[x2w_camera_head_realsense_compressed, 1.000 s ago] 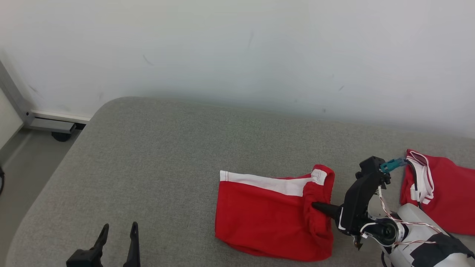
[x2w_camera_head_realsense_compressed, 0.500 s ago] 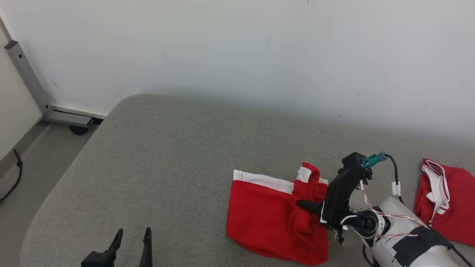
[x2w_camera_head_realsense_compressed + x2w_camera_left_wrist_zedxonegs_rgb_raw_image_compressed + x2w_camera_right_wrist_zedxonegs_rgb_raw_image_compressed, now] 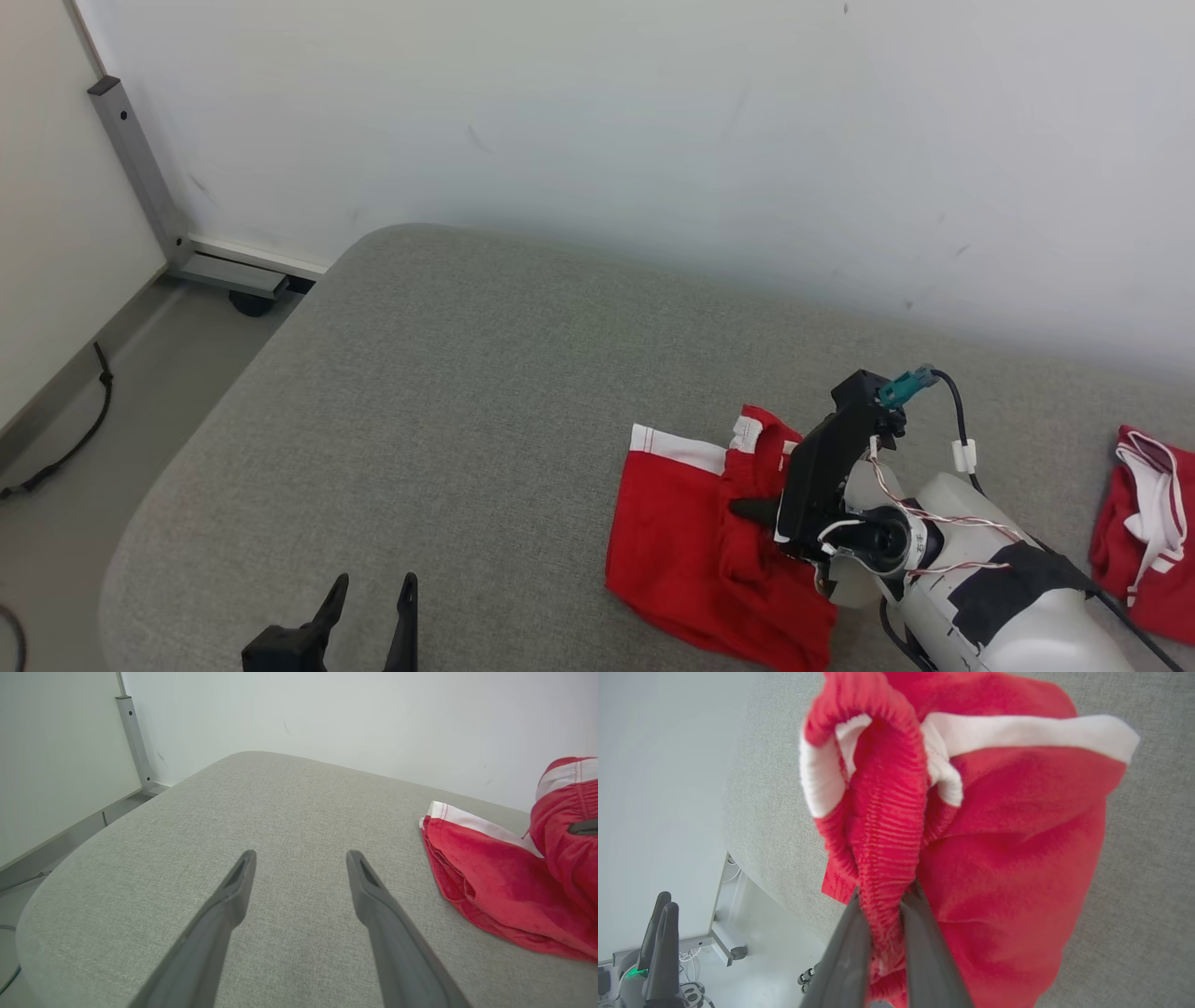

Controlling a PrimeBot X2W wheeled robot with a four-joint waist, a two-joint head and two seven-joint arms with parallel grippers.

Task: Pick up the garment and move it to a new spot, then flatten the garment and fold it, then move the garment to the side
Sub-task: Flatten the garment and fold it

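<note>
Clamping the right gripper [image 3: 747, 510] on the garment [image 3: 691, 551], with jaws pinched together on the ribbed waistband and red cloth bunching up just past the fingertips. Raising that waistband end off the grey pad [image 3: 448, 373], with the rest of the garment trailing ahead of and below the gripper and lying on the pad, white stripe [image 3: 677, 448] at its far edge.

Showing, from the right wrist, the elastic doubled over itself directly in front of the gripper [image 3: 885, 891], with the garment [image 3: 1008, 858] hanging beyond the tips toward the pad.

Holding the left gripper [image 3: 373, 597] spread wide and empty, low over bare pad, with the garment [image 3: 490, 891] off to the right of its fingers [image 3: 233, 891] and well apart from them.

Leaving a second red garment [image 3: 1144, 541] back behind the right gripper, beyond its forearm, untouched.

Apparently working the folding step: bringing the waistband end over the rest of the garment, with the move aside not yet begun.

Calling next, most likely, for laying the pinched waistband down on the rest of the garment and letting go, with the open left gripper staying clear. Risking a slip of the thick elastic from the narrow pinch.
</note>
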